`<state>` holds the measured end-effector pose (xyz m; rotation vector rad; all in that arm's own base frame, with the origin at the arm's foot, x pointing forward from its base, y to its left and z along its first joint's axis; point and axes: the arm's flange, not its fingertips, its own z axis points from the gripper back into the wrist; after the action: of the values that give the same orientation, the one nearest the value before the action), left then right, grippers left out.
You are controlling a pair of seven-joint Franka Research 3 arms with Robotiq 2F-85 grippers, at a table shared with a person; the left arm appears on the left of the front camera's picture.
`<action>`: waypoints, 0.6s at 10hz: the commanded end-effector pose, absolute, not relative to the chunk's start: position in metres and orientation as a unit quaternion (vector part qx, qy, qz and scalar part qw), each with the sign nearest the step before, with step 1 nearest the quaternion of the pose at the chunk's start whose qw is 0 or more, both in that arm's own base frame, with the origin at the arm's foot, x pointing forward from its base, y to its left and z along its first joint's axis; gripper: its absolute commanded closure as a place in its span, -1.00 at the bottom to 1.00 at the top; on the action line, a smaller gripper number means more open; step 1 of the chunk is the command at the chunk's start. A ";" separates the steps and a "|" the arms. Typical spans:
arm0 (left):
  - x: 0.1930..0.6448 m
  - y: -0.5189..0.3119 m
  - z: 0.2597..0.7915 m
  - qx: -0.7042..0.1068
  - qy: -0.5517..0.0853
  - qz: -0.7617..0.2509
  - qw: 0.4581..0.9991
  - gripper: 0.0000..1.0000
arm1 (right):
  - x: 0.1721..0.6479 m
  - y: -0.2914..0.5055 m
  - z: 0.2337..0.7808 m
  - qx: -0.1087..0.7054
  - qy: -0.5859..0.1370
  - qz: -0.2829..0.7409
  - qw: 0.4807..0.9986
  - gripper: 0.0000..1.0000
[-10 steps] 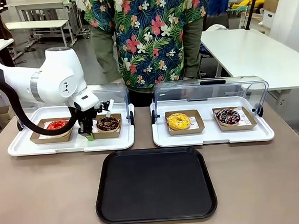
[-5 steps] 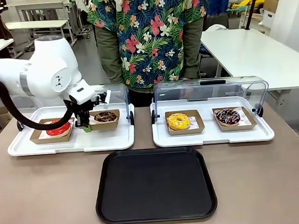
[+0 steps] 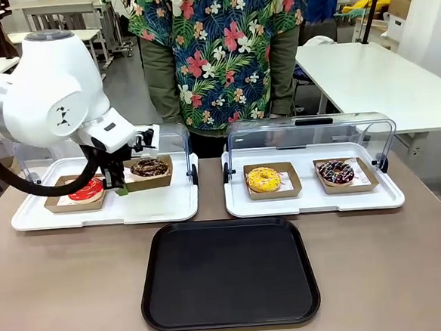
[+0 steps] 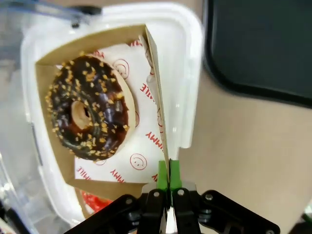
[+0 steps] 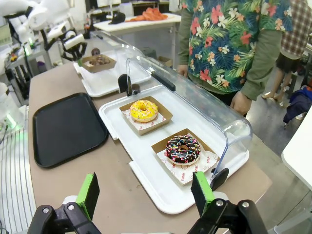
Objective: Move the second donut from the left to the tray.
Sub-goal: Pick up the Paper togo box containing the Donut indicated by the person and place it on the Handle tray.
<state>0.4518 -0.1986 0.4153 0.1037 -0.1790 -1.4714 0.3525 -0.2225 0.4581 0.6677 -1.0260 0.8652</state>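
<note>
Where the white paper liner shows under the chocolate-frosted donut (image 4: 87, 108), red print of smiley faces and letters that look like "MMY" can be read, the donut itself a dark glossy ring flecked with pale crumbs in a shallow brown cardboard boat (image 3: 148, 175). Left hand (image 4: 168, 170) is clamped with its 2 green pads on the boat's thin wall, holding it tilted above the white lidded tray (image 3: 106, 210). Right hand (image 5: 146, 191) stands wide apart over the brown desk (image 3: 63, 290), and the black rounded tray (image 3: 229, 275) lies smooth and matte.
</note>
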 end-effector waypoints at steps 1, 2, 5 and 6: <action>0.412 -0.220 0.419 0.046 -0.080 -0.651 0.753 0.96 | 0.354 -0.223 0.460 0.303 -0.477 0.396 0.723 -1.00; 0.397 -0.233 0.420 0.041 -0.073 -0.643 0.761 0.96 | 0.354 -0.223 0.460 0.303 -0.477 0.396 0.723 -1.00; 0.357 -0.277 0.420 0.055 -0.084 -0.630 0.770 0.96 | 0.354 -0.223 0.460 0.303 -0.477 0.396 0.723 -1.00; 0.344 -0.290 0.423 0.064 -0.092 -0.628 0.770 0.96 | 0.354 -0.223 0.460 0.303 -0.477 0.396 0.723 -1.00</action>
<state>0.3533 -0.2866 0.4220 0.0952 -0.1727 -1.3812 0.3524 -0.2226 0.4581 0.6676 -1.0258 0.8651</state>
